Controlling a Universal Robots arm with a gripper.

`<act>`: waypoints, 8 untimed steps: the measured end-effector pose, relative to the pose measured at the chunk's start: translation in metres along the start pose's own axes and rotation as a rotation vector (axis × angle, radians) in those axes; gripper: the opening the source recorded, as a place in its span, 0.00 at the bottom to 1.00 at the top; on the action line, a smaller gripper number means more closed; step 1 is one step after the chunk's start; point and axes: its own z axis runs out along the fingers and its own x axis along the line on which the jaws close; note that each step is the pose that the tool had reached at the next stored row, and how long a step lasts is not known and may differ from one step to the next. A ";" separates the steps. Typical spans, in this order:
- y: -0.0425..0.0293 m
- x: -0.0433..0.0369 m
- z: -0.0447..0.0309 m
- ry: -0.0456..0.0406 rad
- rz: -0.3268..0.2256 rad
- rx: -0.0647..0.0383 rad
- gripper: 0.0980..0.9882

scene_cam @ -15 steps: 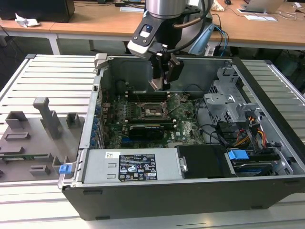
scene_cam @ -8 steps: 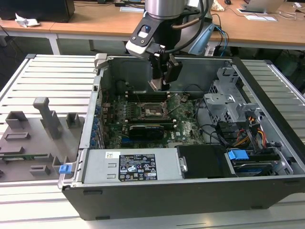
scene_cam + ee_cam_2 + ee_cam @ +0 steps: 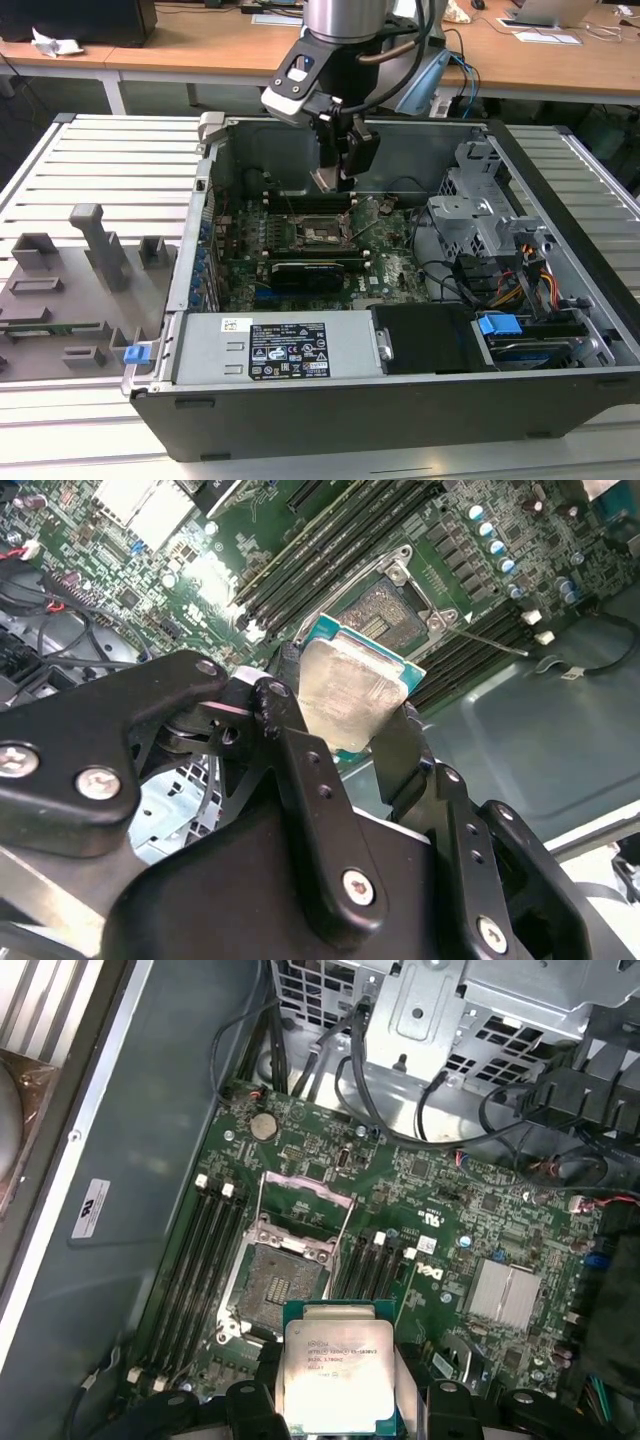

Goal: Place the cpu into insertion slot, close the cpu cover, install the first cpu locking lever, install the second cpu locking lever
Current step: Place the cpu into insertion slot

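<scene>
Black two-fingered gripper [image 3: 345,708] is closed on opposite edges of the small square cpu [image 3: 350,685] with dull silvery-grey metal top, held clear above the green motherboard [image 3: 440,1220]. The open insertion slot [image 3: 280,1282] lies just beyond; the thin dark-metal cpu cover [image 3: 306,1190] is raised. The chip should be squared to the slot, kept level, and lowered without force.

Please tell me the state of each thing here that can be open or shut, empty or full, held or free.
hand, shut on the cpu.
cpu, held in the air, not yet seated.
cpu socket, empty and uncovered.
cpu cover, raised open.
computer case, open on its upper side.
</scene>
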 end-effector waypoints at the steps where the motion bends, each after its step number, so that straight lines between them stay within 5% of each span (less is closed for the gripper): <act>1: -0.0002 0.0001 0.0005 -0.0005 0.006 0.000 0.48; 8: -0.0017 0.0005 0.0053 -0.0048 0.070 -0.001 0.48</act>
